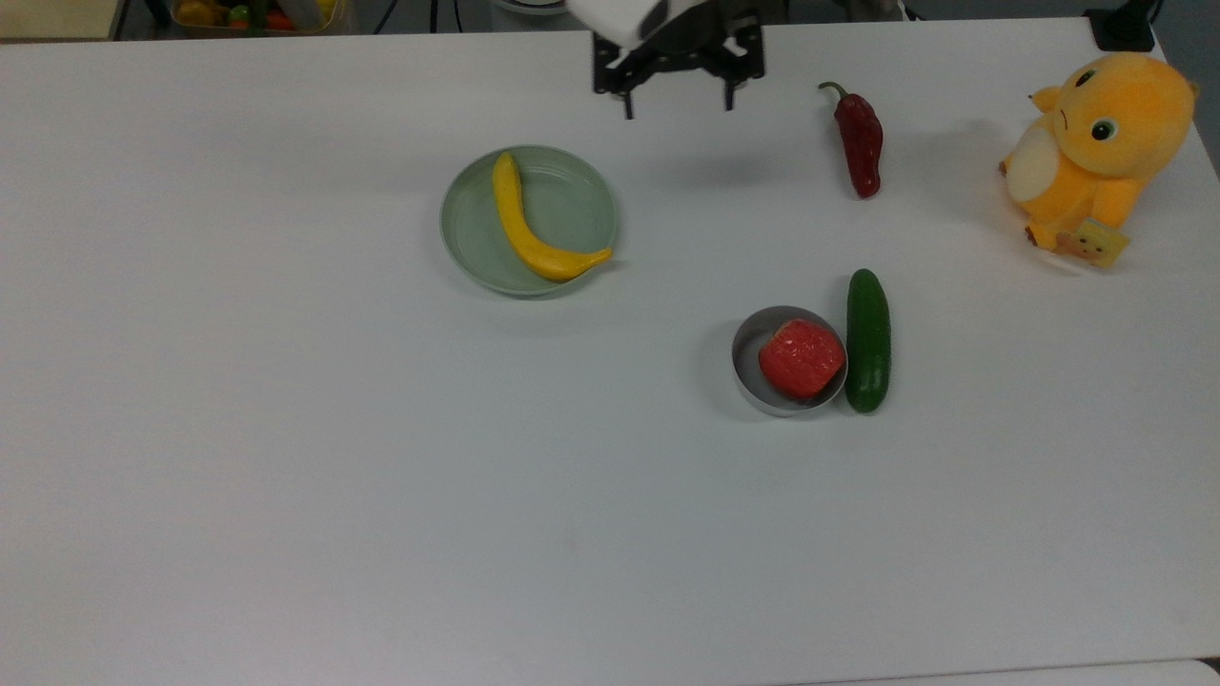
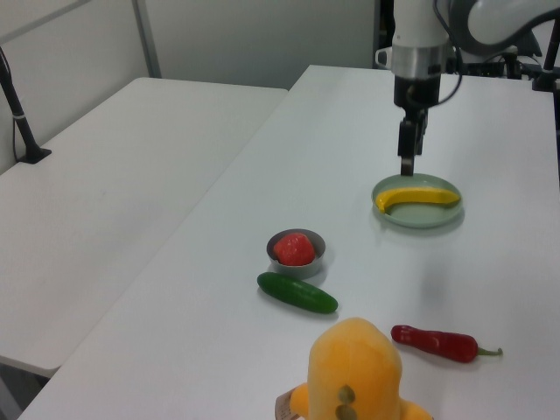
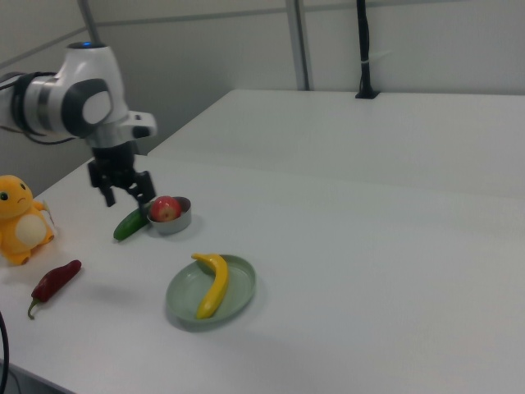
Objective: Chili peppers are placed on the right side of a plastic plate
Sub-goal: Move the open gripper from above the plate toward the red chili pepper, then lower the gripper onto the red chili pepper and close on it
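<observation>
Black two-finger gripper (image 1: 678, 103): fingers spread, holding nothing.
Chili: wrinkled dark red chili pepper (image 1: 860, 143) on white table (image 1: 286, 429).
Plate: pale green plastic plate (image 1: 572, 205) holding yellow banana (image 1: 527, 227).

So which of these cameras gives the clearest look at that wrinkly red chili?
The top view: the chili pepper lies fully in sight from above, the curved green stem at the far end. The left view shows it side-on beside the yellow plush toy. The right view shows it near the picture's edge.
</observation>
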